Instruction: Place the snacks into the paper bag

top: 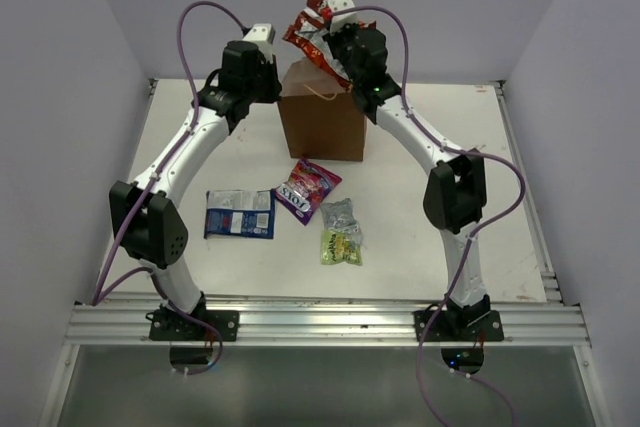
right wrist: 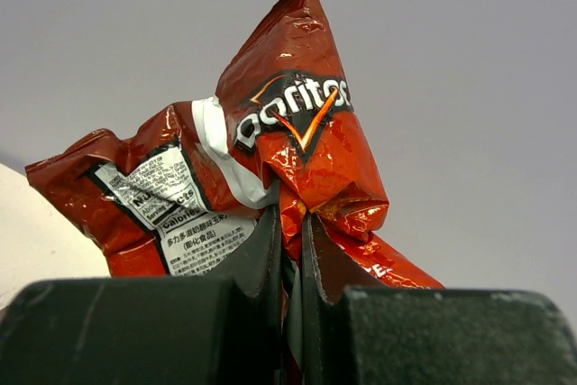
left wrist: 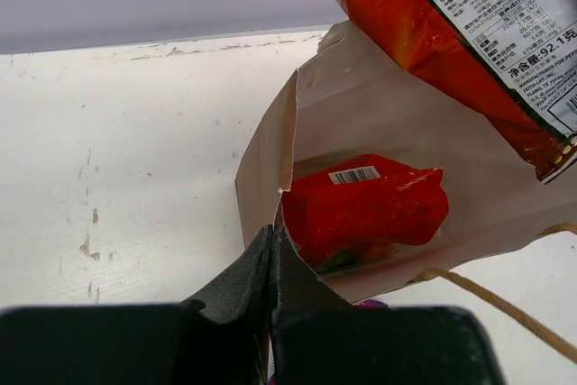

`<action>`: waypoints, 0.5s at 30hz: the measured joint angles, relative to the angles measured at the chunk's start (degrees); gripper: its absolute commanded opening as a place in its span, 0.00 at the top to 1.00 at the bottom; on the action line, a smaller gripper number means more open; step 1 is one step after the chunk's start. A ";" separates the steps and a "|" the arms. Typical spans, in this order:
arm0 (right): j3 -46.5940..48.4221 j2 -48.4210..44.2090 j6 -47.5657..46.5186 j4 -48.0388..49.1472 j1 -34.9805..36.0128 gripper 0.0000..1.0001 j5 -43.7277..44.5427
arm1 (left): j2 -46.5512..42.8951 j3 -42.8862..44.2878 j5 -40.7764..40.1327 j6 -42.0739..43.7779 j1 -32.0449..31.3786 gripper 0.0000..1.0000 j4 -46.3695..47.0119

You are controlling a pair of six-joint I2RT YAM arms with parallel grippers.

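Right gripper: fingers clamped on crumpled red-orange packet, held in air above bag mouth.

Left gripper: fingers pinched together on rim of paper bag, propping mouth open. Bag upright at far middle of counter.

Inside bag: one square red packet on bottom.

On counter, near side of bag: blue-white packet, purple packet, silver-grey packet, yellow-green packet.

Step, by judgement: drop of red-orange packet. Next calls for lowering over opening, clear of cord handle, then release.
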 measured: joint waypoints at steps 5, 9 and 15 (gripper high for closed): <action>-1.44 -0.33 -0.04 0.57 -0.22 1.00 0.07 | 0.00 0.00 -0.46 0.00 0.00 1.00 -0.07; -10.10 -4.20 -0.44 0.42 -0.20 1.00 0.00 | 0.00 0.00 -0.46 0.00 0.00 1.00 -0.09; -22.49 -13.35 -1.97 -0.92 0.04 1.00 -0.02 | 0.00 0.17 0.00 -0.07 -0.02 1.00 -0.11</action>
